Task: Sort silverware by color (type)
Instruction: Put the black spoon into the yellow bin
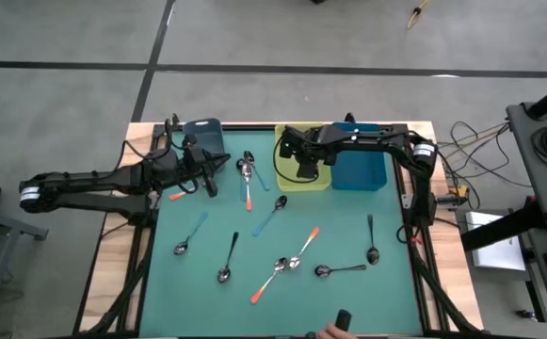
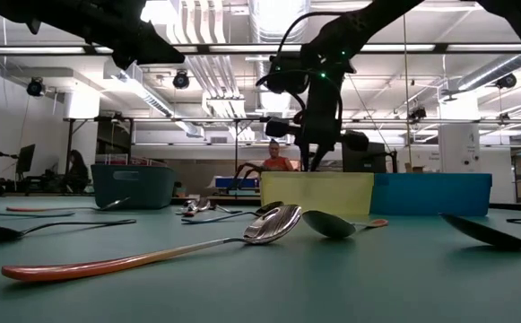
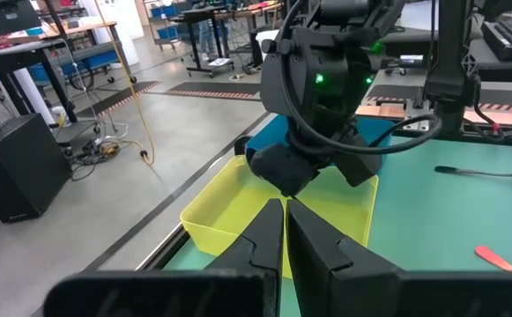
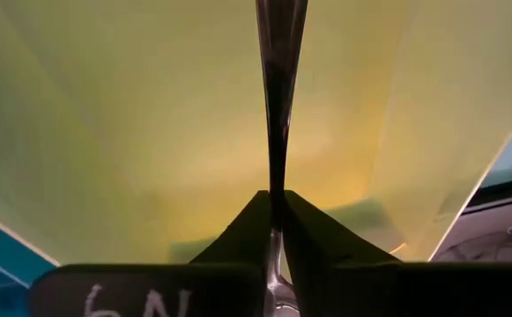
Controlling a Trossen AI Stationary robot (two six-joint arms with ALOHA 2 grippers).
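Observation:
Several spoons lie flat on the green mat: orange-handled ones [image 1: 306, 247], pale-blue-handled ones [image 1: 273, 215] and black-handled ones [image 1: 344, 270]. My right gripper [image 1: 306, 171] hangs over the yellow bin [image 1: 287, 181] at the far edge, pointing steeply down and shut on a dark-handled spoon [image 4: 278, 106]. That spoon's handle points down into the bin [image 4: 132, 132]. My left gripper [image 1: 209, 179] hovers shut with nothing in it over the mat's far left. In the left wrist view its fingers [image 3: 264, 238] point toward the yellow bin [image 3: 229, 211]. My right gripper pinches the spoon's thin dark handle [image 4: 276, 198] between its two fingers. The fingers slant down from above and lie along the handle. The handle sticks out past the fingertips into the yellow bin, and a shiny part [image 4: 277, 286] shows behind them. I cannot tell whether the spoon touches the bin.
A blue bin [image 1: 360, 171] stands right of the yellow one, and a dark teal bin [image 1: 205, 135] at the far left. More spoons [image 1: 246, 168] lie near the teal bin. A person's hand [image 1: 332, 330] shows at the near edge.

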